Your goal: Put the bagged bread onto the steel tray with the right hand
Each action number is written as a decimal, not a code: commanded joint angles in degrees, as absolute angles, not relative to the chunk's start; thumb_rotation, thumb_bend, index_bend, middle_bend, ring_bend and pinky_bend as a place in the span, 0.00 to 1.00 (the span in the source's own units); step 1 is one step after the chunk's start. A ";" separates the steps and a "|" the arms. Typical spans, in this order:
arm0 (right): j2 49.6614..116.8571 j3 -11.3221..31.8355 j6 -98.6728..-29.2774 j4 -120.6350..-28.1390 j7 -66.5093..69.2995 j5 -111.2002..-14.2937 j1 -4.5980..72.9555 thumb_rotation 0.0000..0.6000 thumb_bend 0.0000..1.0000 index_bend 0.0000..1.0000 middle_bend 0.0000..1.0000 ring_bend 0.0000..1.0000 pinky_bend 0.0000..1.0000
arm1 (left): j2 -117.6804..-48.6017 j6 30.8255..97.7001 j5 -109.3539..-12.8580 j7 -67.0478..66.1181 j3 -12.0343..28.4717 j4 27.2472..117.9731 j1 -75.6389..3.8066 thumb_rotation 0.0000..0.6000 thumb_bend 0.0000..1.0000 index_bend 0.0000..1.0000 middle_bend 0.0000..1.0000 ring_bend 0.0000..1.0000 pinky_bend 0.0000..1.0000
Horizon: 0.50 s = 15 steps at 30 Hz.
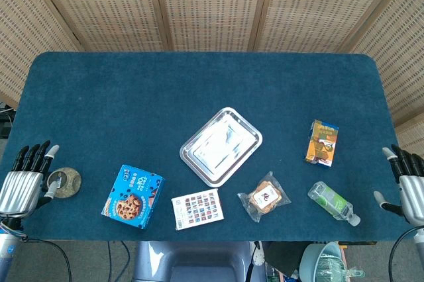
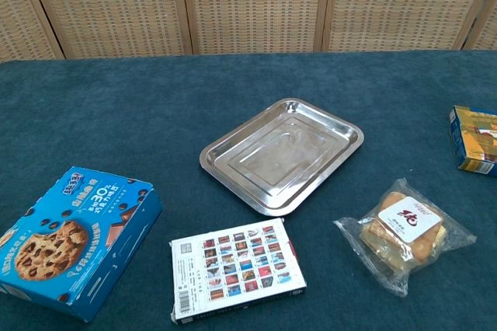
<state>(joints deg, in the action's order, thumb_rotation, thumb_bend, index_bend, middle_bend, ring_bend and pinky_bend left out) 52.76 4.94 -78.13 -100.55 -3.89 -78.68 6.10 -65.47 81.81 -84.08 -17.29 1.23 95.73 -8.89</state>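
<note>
The bagged bread (image 1: 264, 196) lies on the table just right of and below the steel tray (image 1: 220, 145), apart from it. It looks light, soft and crinkly-slippery; grasp across the loaf, not the film. Its long axis seems diagonal. Right hand (image 1: 409, 184) and left hand (image 1: 25, 179) hold nothing, fingers spread.

The blue cookie box (image 2: 74, 239), at about 8 o'clock from the tray (image 2: 282, 152), has a big "30" in its white writing. The rest of those words are too small to read. The bread bag (image 2: 404, 226), at 4 o'clock from the tray, has a white label with one red Chinese sign.
</note>
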 commanded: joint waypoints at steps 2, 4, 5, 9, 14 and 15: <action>53.00 4.92 -77.77 -100.42 -4.26 -78.41 6.32 1.00 0.31 0.00 0.00 0.00 0.00 | -65.32 81.88 -84.09 -17.02 1.35 95.63 -8.86 1.00 0.42 0.00 0.00 0.00 0.00; 53.09 4.88 -77.73 -100.24 -4.37 -78.28 6.31 1.00 0.31 0.00 0.00 0.00 0.00 | -65.31 81.57 -84.00 -17.01 1.39 95.61 -8.99 1.00 0.42 0.00 0.00 0.00 0.00; 53.11 4.88 -77.73 -100.17 -4.37 -78.20 6.30 1.00 0.31 0.00 0.00 0.00 0.00 | -65.32 81.46 -83.98 -17.10 1.39 95.59 -9.05 1.00 0.42 0.00 0.00 0.00 0.00; 53.03 4.90 -77.98 -100.16 -4.10 -78.04 6.12 1.00 0.31 0.00 0.00 0.00 0.00 | -65.37 81.21 -83.95 -17.39 1.47 95.56 -9.23 1.00 0.42 0.00 0.00 0.00 0.00; 52.98 4.72 -78.26 -100.16 -4.09 -78.48 5.99 1.00 0.31 0.00 0.00 0.00 0.00 | -65.09 81.58 -84.33 -17.14 1.66 96.16 -9.25 1.00 0.42 0.00 0.00 0.00 0.00; 53.02 4.62 -78.05 -100.12 -3.93 -78.44 6.00 1.00 0.31 0.00 0.00 0.00 0.00 | -65.06 81.57 -84.27 -17.12 1.68 96.18 -9.24 1.00 0.42 0.00 0.00 0.00 0.00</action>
<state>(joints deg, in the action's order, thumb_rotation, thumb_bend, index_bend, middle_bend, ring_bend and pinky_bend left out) 52.98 4.71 -78.19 -100.18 -4.03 -78.47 6.00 -65.07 81.57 -84.29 -17.13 1.67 96.17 -9.24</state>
